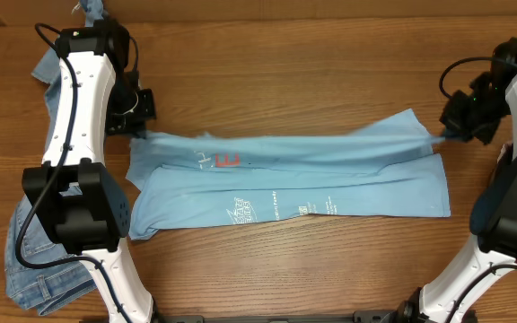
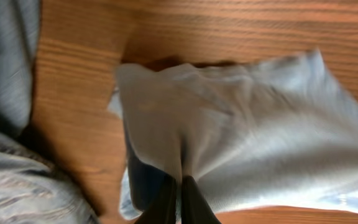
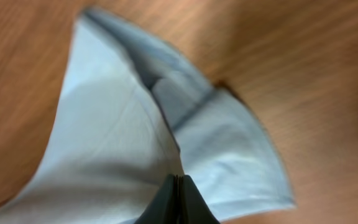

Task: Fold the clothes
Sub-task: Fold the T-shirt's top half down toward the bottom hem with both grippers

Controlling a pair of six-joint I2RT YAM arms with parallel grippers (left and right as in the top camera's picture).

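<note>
The light sky-blue T-shirt [image 1: 285, 179] lies stretched across the middle of the wooden table, folded lengthwise, with white and orange-red lettering showing. My left gripper [image 1: 138, 135] is shut on the shirt's far left corner, and the left wrist view shows its fingers [image 2: 180, 198] pinching the cloth [image 2: 247, 124]. My right gripper [image 1: 444, 135] is shut on the far right corner, and the right wrist view shows its fingers [image 3: 179, 199] closed on the cloth [image 3: 110, 137]. The far edge is lifted and pulled taut between both grippers.
Denim jeans [image 1: 39, 260] lie heaped at the table's left edge, under and behind the left arm, and they also show in the left wrist view [image 2: 11, 180]. Bare wooden table [image 1: 285, 63] lies beyond the shirt.
</note>
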